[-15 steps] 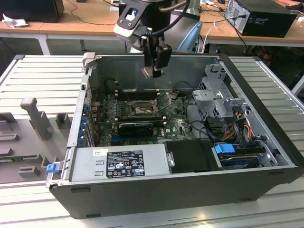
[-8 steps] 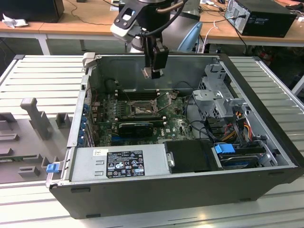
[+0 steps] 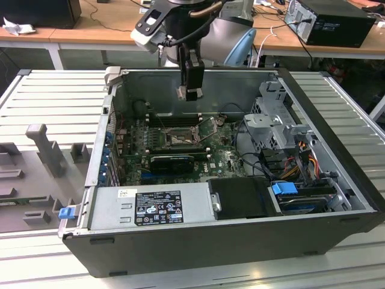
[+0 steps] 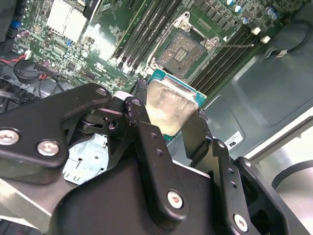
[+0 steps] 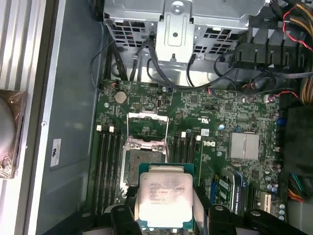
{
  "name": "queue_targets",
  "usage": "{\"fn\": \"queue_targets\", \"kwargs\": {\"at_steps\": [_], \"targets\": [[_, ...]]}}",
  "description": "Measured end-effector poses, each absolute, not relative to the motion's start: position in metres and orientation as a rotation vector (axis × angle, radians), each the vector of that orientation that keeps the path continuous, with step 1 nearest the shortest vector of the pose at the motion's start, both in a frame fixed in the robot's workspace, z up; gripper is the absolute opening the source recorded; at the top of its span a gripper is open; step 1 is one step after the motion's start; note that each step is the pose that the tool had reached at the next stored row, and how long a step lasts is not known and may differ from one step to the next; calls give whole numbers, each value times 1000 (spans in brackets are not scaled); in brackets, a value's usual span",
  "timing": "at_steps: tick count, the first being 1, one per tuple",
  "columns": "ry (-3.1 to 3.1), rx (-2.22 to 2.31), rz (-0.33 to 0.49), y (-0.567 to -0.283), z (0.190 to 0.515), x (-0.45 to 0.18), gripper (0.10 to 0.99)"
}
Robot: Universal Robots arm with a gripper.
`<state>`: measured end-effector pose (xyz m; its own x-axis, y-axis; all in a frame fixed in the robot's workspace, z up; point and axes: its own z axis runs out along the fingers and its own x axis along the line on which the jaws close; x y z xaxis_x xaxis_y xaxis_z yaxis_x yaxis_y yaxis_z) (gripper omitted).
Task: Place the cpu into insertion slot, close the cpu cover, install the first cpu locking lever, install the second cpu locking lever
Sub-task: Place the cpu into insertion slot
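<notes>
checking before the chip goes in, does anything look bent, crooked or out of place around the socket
Nothing stands out. The cpu sits square in the pincer, raised above the board. The insertion slot is empty, and the cpu cover stands open beside it. No damage or loose parts are visible.

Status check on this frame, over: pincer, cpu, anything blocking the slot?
Copy: pincer shut on cpu, above the motherboard. The insertion slot bare, cpu cover open. Nothing seen between cpu and slot.
</notes>
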<state>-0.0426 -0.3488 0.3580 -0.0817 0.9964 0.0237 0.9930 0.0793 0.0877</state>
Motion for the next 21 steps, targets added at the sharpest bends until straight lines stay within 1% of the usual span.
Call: {"fn": "queue_targets", "kwargs": {"at_steps": [21], "targets": [[2270, 2106, 125, -349, 354, -47, 529]]}}
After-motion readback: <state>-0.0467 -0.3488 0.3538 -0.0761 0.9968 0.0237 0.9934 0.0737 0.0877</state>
